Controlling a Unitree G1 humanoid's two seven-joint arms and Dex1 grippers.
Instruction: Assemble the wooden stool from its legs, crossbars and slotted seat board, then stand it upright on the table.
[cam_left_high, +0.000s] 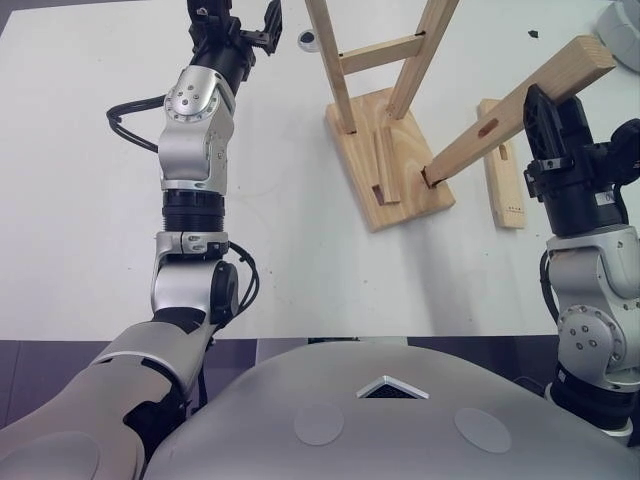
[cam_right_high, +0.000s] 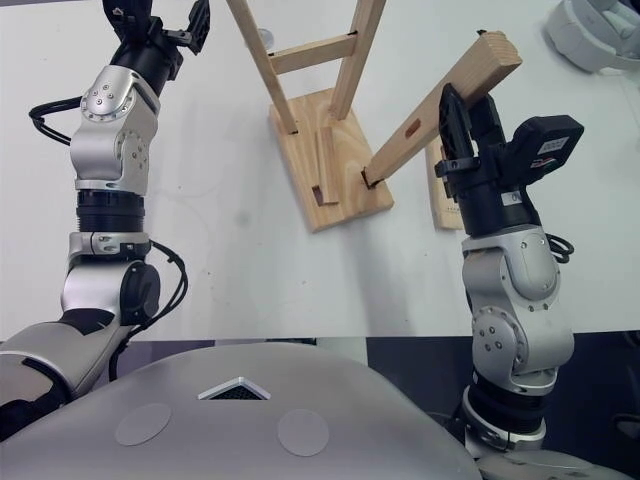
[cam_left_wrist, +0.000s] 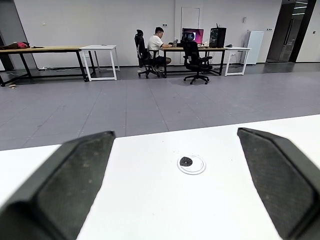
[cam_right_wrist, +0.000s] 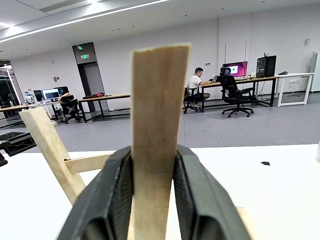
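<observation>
White table top (cam_left_high: 300, 260) carries the stool parts, with an open office floor of desks and chairs beyond its far edge. Seat board (cam_left_high: 355, 150) lies flat on the table, right of centre. Two upright legs (cam_left_high: 333, 70) stand in the board's far end, lean slightly apart, and are joined partway up by a crossbar (cam_left_high: 380, 52). Right gripper (cam_right_wrist: 155, 160) is clamped across the upper part of a third leg (cam_left_high: 490, 125). This leg is tilted, with its lower end touching the seat board at the near right corner. Whether that end is seated in a slot cannot be told. A loose wooden piece (cam_left_high: 507, 195) with a slot lies flat on the table just right of the board, partly behind the tilted leg. Left gripper (cam_left_wrist: 175, 145) is at the far left of the table, well apart from the stool parts, its fingers spread wide and holding nothing. A round cable grommet (cam_left_wrist: 191, 164) sits in the table top beyond it.
</observation>
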